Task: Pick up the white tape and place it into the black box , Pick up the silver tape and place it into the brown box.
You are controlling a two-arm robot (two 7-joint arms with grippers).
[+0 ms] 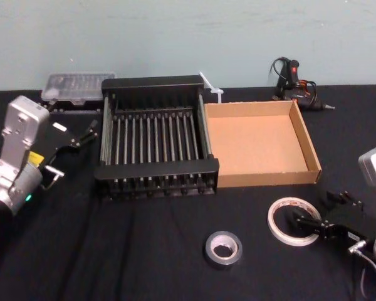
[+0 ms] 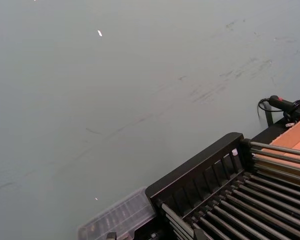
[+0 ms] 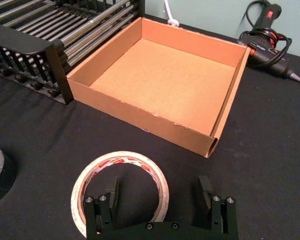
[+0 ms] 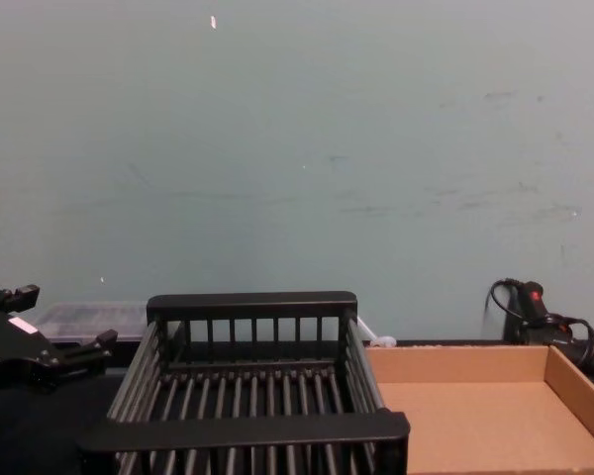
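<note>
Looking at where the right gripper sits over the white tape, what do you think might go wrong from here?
The open right gripper straddles only the white tape's near rim, so closing may pinch the thin ring off-centre and let it tilt or slip. The silver tape lies close beside it and might be nudged. The brown box is nearer than the black box, so a misdrop is possible.

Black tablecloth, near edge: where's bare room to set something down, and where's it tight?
Free: the black cloth between the black slatted basket and the dark grey tape roll, running to the near left. Crowded: near right, where the right gripper, open, sits over the white red-printed tape ring before the tan cardboard tray. Left gripper hangs left of the basket.
</note>
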